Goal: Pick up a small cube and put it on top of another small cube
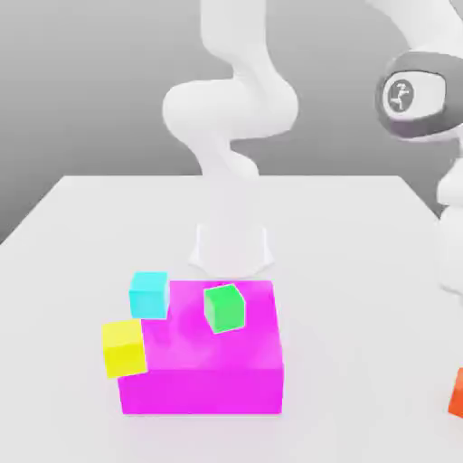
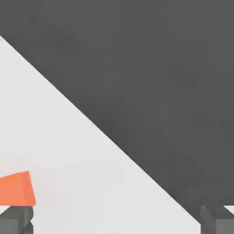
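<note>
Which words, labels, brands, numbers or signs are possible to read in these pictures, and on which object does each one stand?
No word, brand name or number can be read.
One sign: a round dark emblem with a pale figure in it, on the white robot arm; I cannot make out any lettering in it.

A green cube [image 1: 224, 308] sits askew on top of the big magenta block [image 1: 201, 390] on the white counter [image 1: 362, 344]; at the block's edge on the exterior view's left are a cyan cube [image 1: 149, 296], far, and a yellow cube [image 1: 124, 348], near
</note>
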